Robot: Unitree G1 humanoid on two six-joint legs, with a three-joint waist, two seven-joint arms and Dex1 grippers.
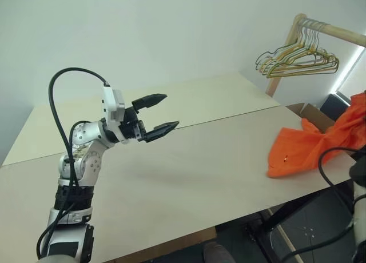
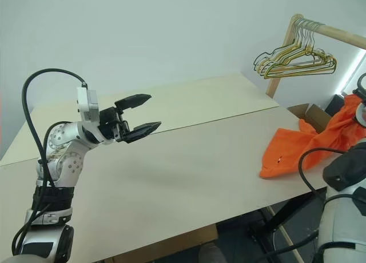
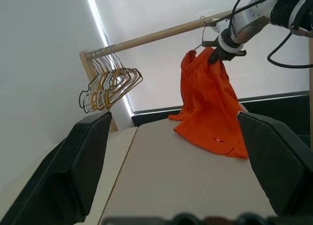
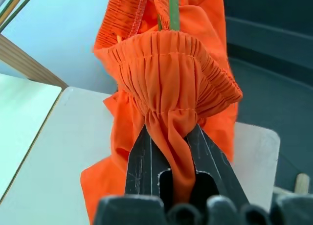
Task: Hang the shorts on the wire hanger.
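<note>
The left gripper [image 1: 159,111], two black fingers spread wide and holding nothing, hovers above the pale beige table [image 1: 189,166] at about nine o'clock in the head views, pointing toward three o'clock. The bright orange cloth shorts [image 1: 311,146] lie at three o'clock, their lower part heaped on the table's edge and the rest lifted off it. The right wrist view shows what the head views cut off: the right gripper [image 4: 172,137] pressed together on the gathered elastic waistband, with a thin greenish wire hanger [image 4: 173,10] rising out of the cloth. From the left wrist view, the shorts hang from that pinch just under the wooden pole [image 3: 161,35]. Farthest, at one o'clock, bunched yellow and green hangers [image 1: 297,60] dangle from the pole.
</note>
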